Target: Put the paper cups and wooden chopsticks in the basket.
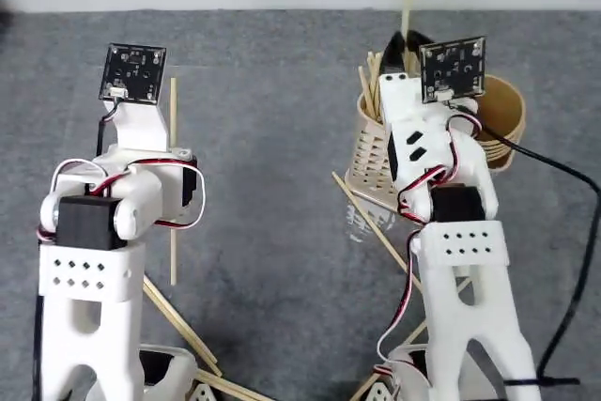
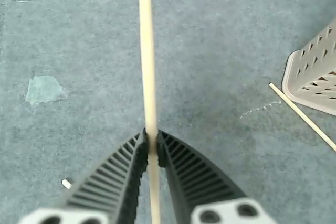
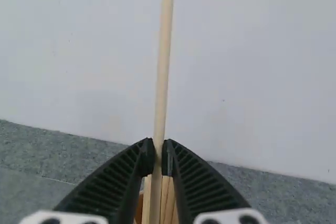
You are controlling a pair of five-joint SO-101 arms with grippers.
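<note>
Grey felt tabletop below a white wall, one chopstick per gripper.

Right gripper [image 3: 156, 156] pinched on an upright chopstick [image 3: 165, 51] above the basket [image 1: 371, 161], probably for dropping in beside the paper cups [image 1: 502, 115]; left gripper [image 2: 151, 137] clamped on a second chopstick [image 2: 147, 66], well apart from the basket; loose chopsticks [image 1: 371, 218] lying near.

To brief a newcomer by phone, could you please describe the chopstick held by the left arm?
On the gray mat, look at the left arm, the one away from the basket. The chopstick pinched in its claw runs straight alongside that arm. Unlike the loose sticks lying slantwise on the mat, it is gripped.
</note>
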